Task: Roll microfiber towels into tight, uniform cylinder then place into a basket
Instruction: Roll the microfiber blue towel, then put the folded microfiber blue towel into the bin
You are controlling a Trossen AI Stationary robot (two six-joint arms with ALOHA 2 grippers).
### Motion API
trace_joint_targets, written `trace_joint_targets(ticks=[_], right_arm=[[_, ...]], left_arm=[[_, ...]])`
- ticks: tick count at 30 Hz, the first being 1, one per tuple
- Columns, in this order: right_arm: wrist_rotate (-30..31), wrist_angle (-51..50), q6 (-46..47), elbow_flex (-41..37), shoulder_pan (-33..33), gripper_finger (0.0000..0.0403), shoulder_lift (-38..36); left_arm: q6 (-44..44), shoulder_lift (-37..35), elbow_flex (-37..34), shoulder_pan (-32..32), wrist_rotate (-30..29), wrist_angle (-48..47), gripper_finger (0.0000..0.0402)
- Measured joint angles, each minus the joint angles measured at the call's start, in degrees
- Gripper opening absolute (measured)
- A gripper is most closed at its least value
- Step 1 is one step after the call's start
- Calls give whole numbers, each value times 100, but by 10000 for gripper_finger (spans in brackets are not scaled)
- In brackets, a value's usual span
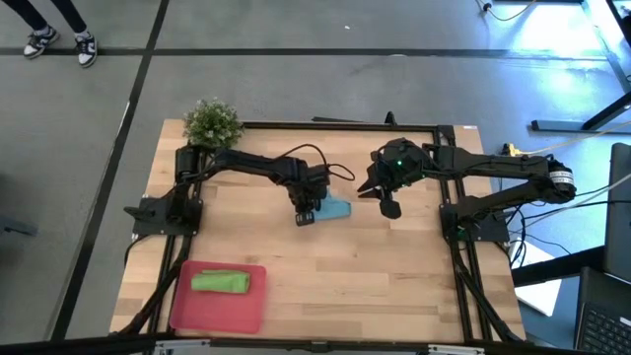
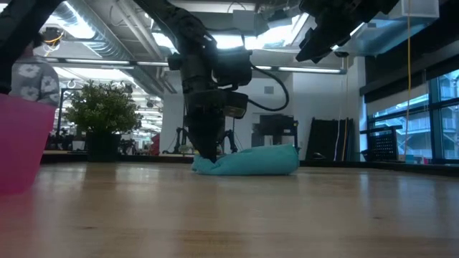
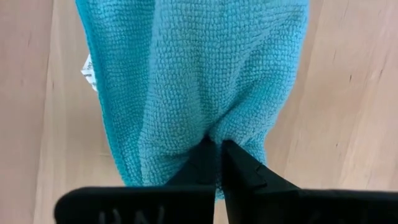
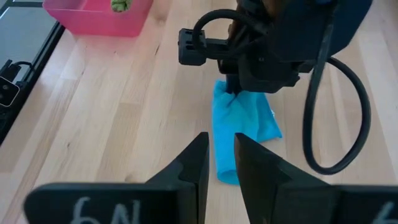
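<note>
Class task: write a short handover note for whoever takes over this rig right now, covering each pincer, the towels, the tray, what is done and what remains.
Left pincer: shut on the blue towel, down at the table's middle.
Right pincer: slightly open, holding nothing, raised to the blue towel's right.
Green towel: rolled, lying in the red tray at the front-left corner.
Done: green towel stowed.
Left: finish rolling the blue towel if loose, then carry it into the tray.
</note>
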Motion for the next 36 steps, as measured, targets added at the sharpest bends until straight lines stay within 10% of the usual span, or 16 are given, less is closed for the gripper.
trace_joint_targets(ticks=[5,23,36], right_arm=[[0,1,1,0,0,77,0],[0,29,1,2,0,77,0],[0,98,1,4,-2,77,0]], left_arm=[[-10,-24,-5,26,17,-40,44],[-47,-206,-7,138,-70,-158,386],[330,-494,952,247,-746,-1285,399]])
